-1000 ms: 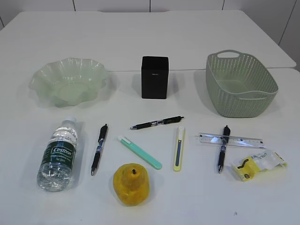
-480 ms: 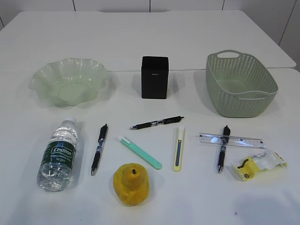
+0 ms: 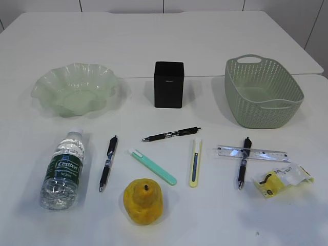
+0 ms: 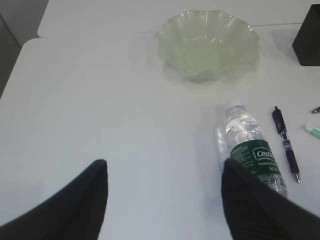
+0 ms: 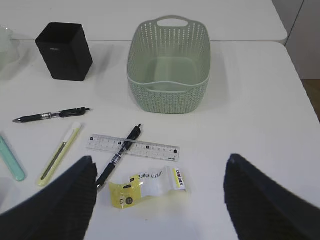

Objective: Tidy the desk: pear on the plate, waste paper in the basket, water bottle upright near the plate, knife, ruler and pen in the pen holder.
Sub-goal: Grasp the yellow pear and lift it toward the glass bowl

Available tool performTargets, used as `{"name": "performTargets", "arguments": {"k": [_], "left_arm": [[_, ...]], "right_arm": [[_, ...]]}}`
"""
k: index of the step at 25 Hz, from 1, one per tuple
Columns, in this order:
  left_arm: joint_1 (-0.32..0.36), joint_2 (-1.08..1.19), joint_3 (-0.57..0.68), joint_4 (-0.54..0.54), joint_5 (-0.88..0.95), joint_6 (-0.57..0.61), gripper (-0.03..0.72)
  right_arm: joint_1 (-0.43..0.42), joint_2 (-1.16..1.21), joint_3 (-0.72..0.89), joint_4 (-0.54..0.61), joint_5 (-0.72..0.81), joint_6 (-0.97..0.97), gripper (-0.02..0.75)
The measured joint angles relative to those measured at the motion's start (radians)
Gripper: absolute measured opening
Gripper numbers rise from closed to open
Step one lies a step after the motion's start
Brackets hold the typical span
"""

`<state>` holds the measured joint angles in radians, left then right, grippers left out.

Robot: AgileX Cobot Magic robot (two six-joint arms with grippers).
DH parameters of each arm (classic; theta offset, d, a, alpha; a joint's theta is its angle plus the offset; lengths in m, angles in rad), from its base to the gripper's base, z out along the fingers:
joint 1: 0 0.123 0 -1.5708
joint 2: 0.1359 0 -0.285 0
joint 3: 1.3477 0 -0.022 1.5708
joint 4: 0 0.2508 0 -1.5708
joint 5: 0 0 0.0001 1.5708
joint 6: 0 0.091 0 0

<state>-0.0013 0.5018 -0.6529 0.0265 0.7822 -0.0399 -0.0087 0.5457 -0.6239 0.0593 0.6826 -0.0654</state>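
Both jaws wide, nothing gripped

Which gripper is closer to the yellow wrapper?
Right. The right gripper hovers high above the wrapper; the left gripper is across the desk by the bottle.

Neither arm shows in the exterior view. In the left wrist view, the left gripper [image 4: 162,200] hangs above the bench, its two dark fingers [image 4: 75,210] spread wide with nothing between them. Over in the right wrist view, the right gripper [image 5: 157,200] is much the same: jaws parted wide, empty, raised clear of the bench
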Motion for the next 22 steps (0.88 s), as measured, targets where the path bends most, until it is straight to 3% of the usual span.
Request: {"name": "performTargets", "arguments": {"k": [7,17,22], "left_arm": [[-0.125,0.189,-0.122,0.039,-0.019,0.013,0.5],[-0.344,0.577,-0.393,0.041,0.143,0.099,0.498],[-0.416,0.771,-0.455,-0.059,0.146,0.177,0.486]], "right_arm": [[0.0,0.148,-0.081,0.0,0.072,-0.039,0.587],[0.0,0.295,-0.153,0.017,0.17,-0.043,0.587],[0.0,0.303,-0.153,0.026,0.176,-0.045,0.587]]}}
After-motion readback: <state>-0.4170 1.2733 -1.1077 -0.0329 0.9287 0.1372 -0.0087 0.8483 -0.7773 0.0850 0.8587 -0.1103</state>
